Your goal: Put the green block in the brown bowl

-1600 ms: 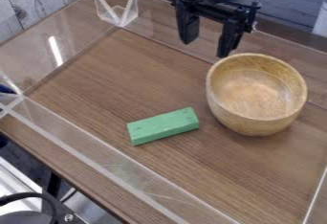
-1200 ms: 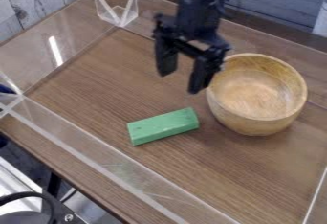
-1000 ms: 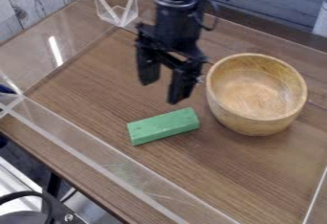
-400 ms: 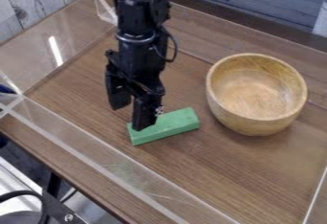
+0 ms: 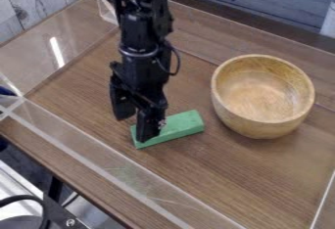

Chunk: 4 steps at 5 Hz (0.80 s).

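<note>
The green block [image 5: 181, 128] lies flat on the wooden table, left of the brown bowl [image 5: 263, 95]; its left part is hidden behind my gripper. My gripper [image 5: 136, 116] points straight down and stands open just over the block's left end, one finger [image 5: 148, 123] in front of the block and the other further left. Nothing is held. The bowl sits empty to the right, only a small gap from the block.
Clear acrylic walls [image 5: 59, 125] fence the table along the front-left and back-left edges. A clear folded stand [image 5: 119, 11] sits at the back corner. The black arm [image 5: 141, 27] rises from the gripper toward the top of the view.
The open gripper has travelled from beside the bowl's far rim leftward and toward the camera, sinking down until it stands over the block's left end. Block and bowl have not moved.
</note>
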### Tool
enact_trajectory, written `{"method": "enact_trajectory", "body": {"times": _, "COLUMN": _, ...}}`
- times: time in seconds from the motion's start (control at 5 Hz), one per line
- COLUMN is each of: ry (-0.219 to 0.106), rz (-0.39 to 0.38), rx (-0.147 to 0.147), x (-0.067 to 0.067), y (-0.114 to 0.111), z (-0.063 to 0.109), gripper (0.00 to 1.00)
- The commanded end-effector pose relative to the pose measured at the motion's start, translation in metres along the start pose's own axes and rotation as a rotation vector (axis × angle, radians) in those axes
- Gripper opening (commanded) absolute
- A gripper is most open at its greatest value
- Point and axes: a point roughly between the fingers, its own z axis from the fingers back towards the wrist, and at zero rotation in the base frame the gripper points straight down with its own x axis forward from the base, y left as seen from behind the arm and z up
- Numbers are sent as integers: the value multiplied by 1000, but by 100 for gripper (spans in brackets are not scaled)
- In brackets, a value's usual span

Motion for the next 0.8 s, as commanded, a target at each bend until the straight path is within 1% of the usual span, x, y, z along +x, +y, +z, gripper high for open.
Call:
{"method": "enact_trajectory", "body": {"times": 0.0, "ry": -30, "rz": -5, "rx": 13, "x": 7, "y": 2, "z": -2, "gripper": 100}}
{"method": "enact_trajectory", "body": {"times": 0.2, "ry": -33, "rz": -14, "rx": 9, "x": 11, "y": 1, "z": -7, "gripper": 100}}
{"method": "enact_trajectory", "body": {"times": 0.6, "ry": -58, "rz": -24, "rx": -6, "x": 12, "y": -2, "z": -4, "gripper": 100}}
